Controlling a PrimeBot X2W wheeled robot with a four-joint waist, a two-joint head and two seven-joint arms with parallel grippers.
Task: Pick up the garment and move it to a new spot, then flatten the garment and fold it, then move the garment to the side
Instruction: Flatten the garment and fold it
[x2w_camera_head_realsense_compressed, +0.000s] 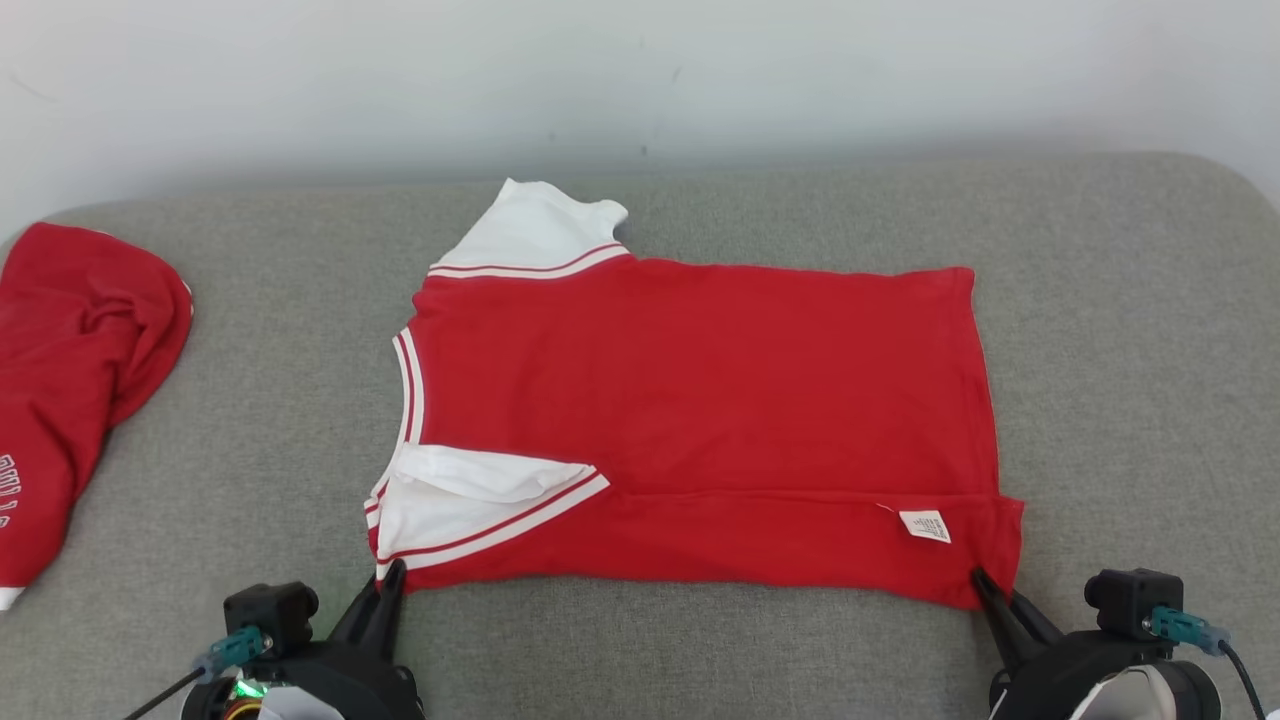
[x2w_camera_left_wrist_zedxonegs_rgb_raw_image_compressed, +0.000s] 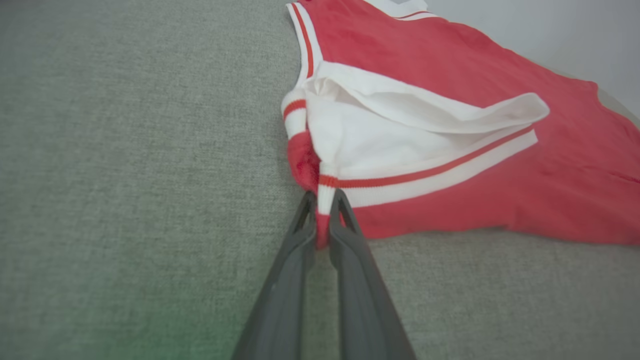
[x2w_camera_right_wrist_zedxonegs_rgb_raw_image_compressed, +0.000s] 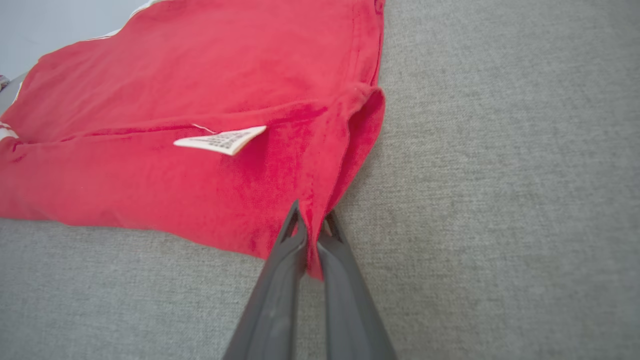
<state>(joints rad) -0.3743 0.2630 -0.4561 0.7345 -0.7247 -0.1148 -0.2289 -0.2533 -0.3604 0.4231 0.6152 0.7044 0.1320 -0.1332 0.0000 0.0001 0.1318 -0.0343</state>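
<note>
Well, the red T-shirt (x2w_camera_head_realsense_compressed: 700, 400) lay spread across the middle of the grey cushion (x2w_camera_head_realsense_compressed: 1100, 350), collar toward the cushion's left end and hem toward its right. The strip of cloth toward the cushion's front edge was folded back over the body, showing a white care label (x2w_camera_head_realsense_compressed: 925, 525) whose print was too small to read. One white sleeve (x2w_camera_head_realsense_compressed: 535, 232) poked out toward the back of the cushion; the other (x2w_camera_head_realsense_compressed: 470, 495) sat rumpled on the folded strip, its opening gaping.

The left gripper (x2w_camera_head_realsense_compressed: 393, 572) was clamped on the shirt's corner by the striped collar, toward the cushion's front edge, and in the left wrist view its fingers (x2w_camera_left_wrist_zedxonegs_rgb_raw_image_compressed: 345, 225) pinched the red-and-white trim between them. The right gripper (x2w_camera_head_realsense_compressed: 982, 580) was closed on the hem corner, also toward the cushion's front, with a thin fold of red cloth caught between the fingers (x2w_camera_right_wrist_zedxonegs_rgb_raw_image_compressed: 295, 240).

Both gripper bodies were cut off at the bottom of the head view. At the cushion's left end sat a second red garment (x2w_camera_head_realsense_compressed: 70, 370), bunched and partly out of frame, its white lettering unreadable.
</note>
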